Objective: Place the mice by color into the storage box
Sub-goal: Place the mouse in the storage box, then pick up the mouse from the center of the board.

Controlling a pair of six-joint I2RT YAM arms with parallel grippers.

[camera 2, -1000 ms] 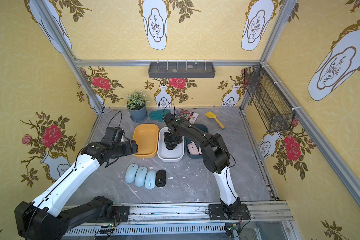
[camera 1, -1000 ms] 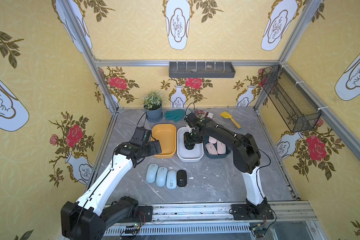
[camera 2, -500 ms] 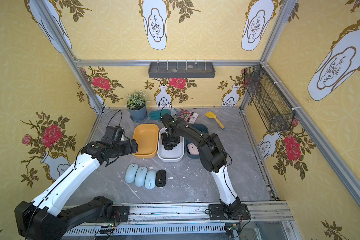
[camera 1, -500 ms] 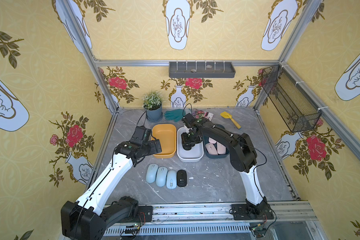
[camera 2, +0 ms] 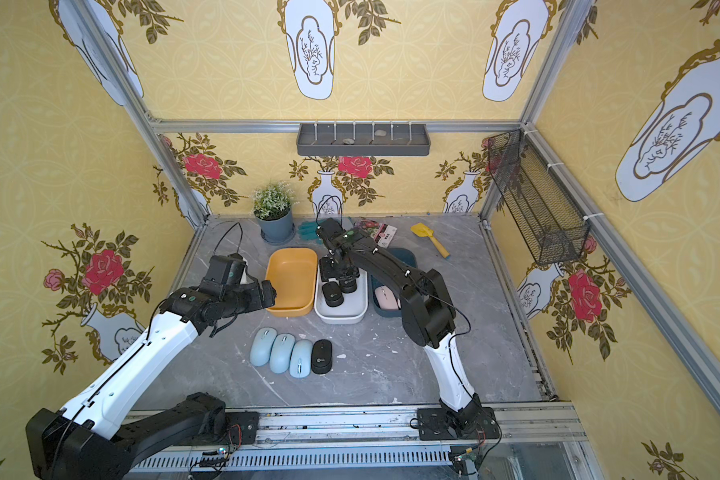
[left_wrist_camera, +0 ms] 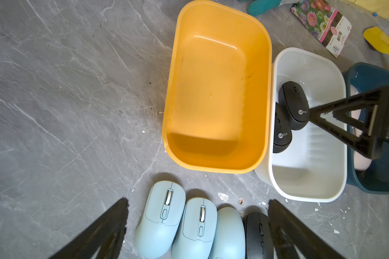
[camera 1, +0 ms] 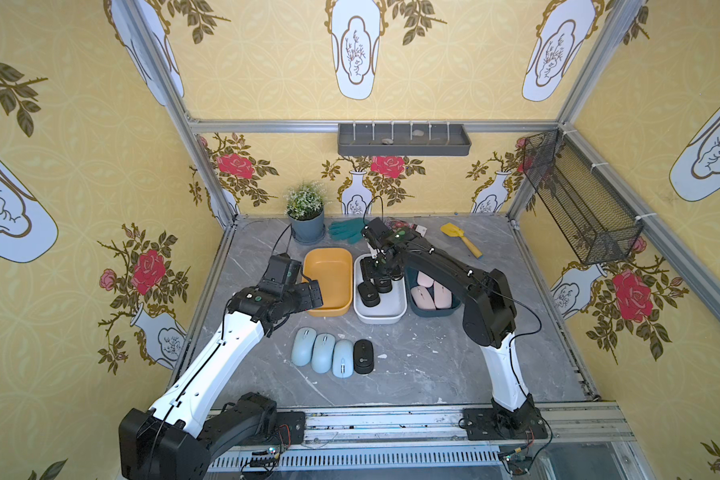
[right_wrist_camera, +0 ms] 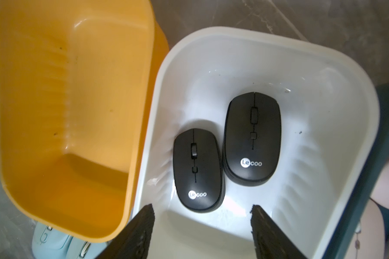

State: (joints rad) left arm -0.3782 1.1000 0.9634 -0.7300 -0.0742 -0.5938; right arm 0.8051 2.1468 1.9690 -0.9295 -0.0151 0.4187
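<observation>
Right gripper [right_wrist_camera: 202,208], jaws parted and empty, above white bin [right_wrist_camera: 211,31] containing two black mice [right_wrist_camera: 198,170]; left gripper [left_wrist_camera: 198,200], spread wide, over three blue mice [camera 1: 323,351] and one black mouse [camera 1: 363,356] on table [camera 1: 412,365].

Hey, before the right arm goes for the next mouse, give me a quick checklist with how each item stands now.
Right gripper open and empty: ok.
Two black mice lying inside the white bin: ok.
Third black mouse free on both sides: not ok, it lies against a blue mouse.
Yellow bin empty, ready for blue mice: ok.
Left gripper open, apart from the white bin: ok.
Pink mice in teal bin, all there: cannot tell, partly hidden.
</observation>
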